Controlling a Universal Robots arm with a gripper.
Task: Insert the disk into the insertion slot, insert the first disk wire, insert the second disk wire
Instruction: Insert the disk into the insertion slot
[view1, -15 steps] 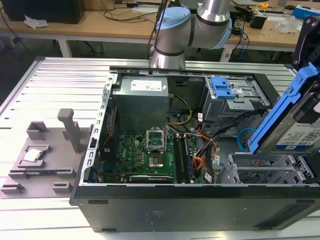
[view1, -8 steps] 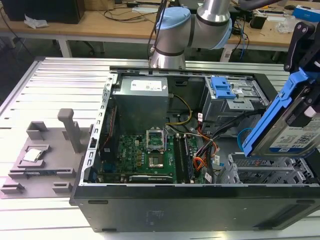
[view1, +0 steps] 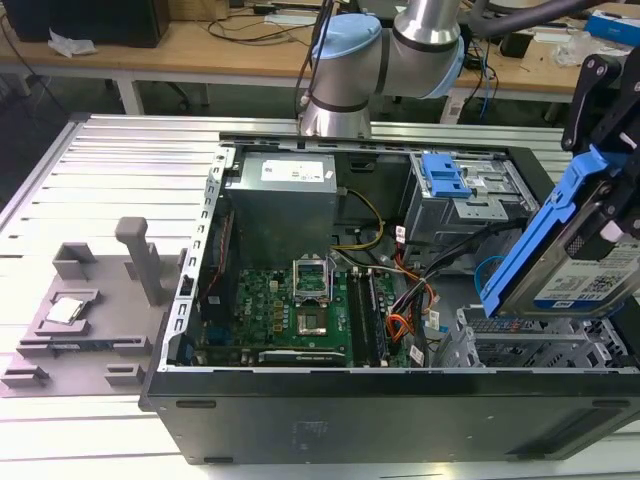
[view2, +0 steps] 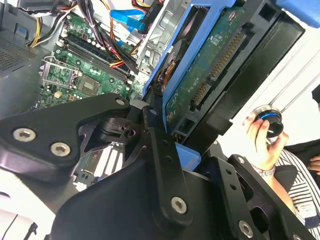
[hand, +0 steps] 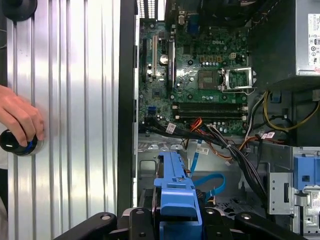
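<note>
My gripper (view1: 606, 172) is shut on the disk (view1: 588, 272), a silver drive with a white label clipped in a bright blue frame. It holds the disk tilted, with its lower end just above the insertion slot (view1: 530, 342), the silver perforated cage at the case's front corner on the exterior view's right. In the second wrist view the disk (view2: 210, 65) shows its green circuit side between the black fingers (view2: 162, 150), with the cage (view2: 161, 25) beyond. In the first wrist view the blue frame (hand: 175, 190) points at the cage (hand: 150, 167). A loose blue cable (hand: 210, 182) lies beside the cage.
The open computer case holds a green motherboard (view1: 290, 300), a power supply (view1: 285, 190) and a taller grey box with a blue latch plate (view1: 445, 180). Bundled wires (hand: 220, 137) cross near the cage. A person's hand (hand: 17, 122) rests on a knob. A grey fixture (view1: 90, 300) stands on the ribbed table.
</note>
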